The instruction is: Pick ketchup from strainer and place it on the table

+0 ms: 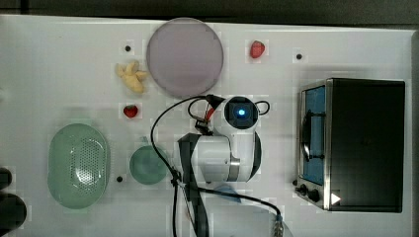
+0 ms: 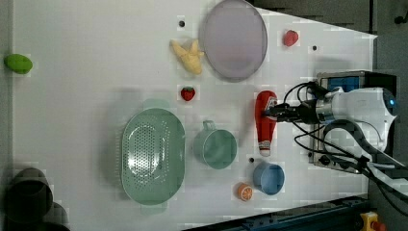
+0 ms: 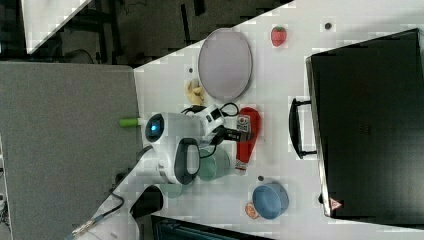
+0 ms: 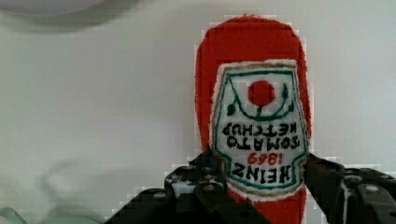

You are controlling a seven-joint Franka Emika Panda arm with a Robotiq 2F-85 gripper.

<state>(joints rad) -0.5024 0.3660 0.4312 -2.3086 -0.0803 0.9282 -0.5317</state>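
The ketchup (image 2: pixel 266 126), a red soft bottle with a white label and white cap, is held a little above the white table (image 2: pixel 72 106), between the green cup and the oven. My gripper (image 2: pixel 267 112) is shut on the ketchup across its labelled body. In the wrist view the black fingers (image 4: pixel 205 179) press on both sides of the ketchup (image 4: pixel 254 56) at the label's lower end. The right view shows the gripper (image 3: pixel 241 134) low over the ketchup (image 3: pixel 248 135). The pale green strainer (image 2: pixel 153 156) stands with nothing in it, well to the left view's left of the bottle, and is also visible from above (image 1: pixel 79 165).
A green cup (image 2: pixel 215 147) stands close beside the bottle. A blue bowl (image 2: pixel 268 178) and an orange slice (image 2: pixel 245 191) lie near its cap. A black oven (image 1: pixel 353 143), a purple plate (image 2: pixel 234 38), a peeled banana (image 2: pixel 188 55) and two strawberries (image 2: pixel 187 93) (image 2: pixel 289 38) are also on the table.
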